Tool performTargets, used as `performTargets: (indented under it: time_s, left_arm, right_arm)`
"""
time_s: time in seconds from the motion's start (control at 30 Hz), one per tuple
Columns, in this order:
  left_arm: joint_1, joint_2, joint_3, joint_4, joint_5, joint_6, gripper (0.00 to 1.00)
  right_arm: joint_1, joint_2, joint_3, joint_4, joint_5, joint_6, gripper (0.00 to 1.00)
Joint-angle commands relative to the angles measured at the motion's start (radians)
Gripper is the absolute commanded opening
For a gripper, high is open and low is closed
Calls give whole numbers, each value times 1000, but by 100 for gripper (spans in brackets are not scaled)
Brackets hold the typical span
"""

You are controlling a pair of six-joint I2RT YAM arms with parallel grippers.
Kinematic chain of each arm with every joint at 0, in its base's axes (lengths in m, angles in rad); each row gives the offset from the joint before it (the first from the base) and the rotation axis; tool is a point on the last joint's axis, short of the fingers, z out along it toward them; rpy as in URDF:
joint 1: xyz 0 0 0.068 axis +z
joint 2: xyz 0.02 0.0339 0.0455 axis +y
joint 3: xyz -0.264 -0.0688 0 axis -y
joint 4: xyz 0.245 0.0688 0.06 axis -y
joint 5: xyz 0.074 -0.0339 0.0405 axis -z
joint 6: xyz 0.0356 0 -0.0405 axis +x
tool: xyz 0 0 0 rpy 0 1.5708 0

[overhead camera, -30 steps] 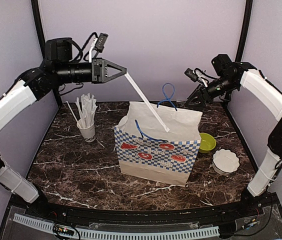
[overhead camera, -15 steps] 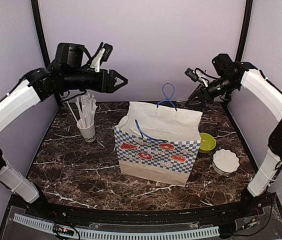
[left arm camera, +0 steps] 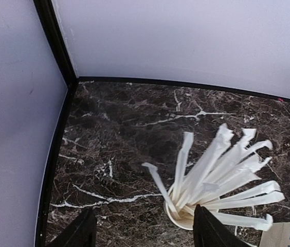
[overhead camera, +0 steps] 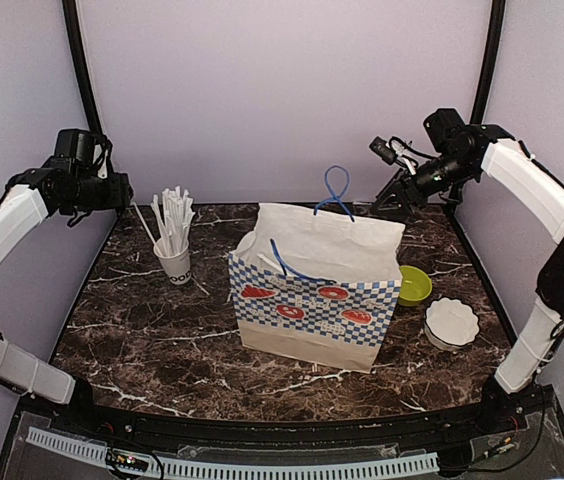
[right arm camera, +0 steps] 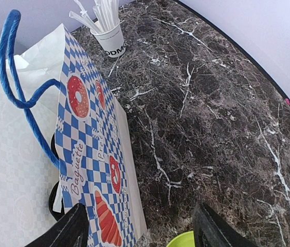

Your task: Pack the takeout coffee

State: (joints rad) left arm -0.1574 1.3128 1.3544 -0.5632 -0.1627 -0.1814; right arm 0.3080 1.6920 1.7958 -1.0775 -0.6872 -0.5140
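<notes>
While your left gripper (left arm camera: pixel 145 234) and right gripper (right arm camera: pixel 140 231) gape empty, treat the cups hidden in the bag (overhead camera: pixel 312 300) as probably crushable; pinch mid-wall, gently.

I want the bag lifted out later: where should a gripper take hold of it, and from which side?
Probably best to take the paper bag by its far blue handle, coming down from above with fingers either side of the cord. That loop stands upright above the bag's mouth; the near handle droops against the paper.
</notes>
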Motion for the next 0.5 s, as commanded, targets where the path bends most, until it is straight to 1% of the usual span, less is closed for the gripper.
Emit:
performTargets:
  time_s: [0.0,0.13,0.17,0.27,0.4,0.47]
  left_arm:
    - [75,45,-37,66,129,-15,65]
    - [95,80,-58,144,155,-17,64]
    - [103,95,-55,150,158,-16,63]
    - [126,130,-50,176,224,-20,61]
    - [139,169,-42,199,237,-20,59]
    - [141,186,-38,207,239,-19,56]
  right_arm:
    - [7,-31,-10,17,-6,0,70]
    - [6,-38,-22,19,3,0,70]
    - [5,-38,-25,20,3,-1,69]
    - [6,-38,-30,21,5,-1,69]
    - [6,-38,-37,21,8,-3,69]
    - [6,-40,-41,22,9,-4,70]
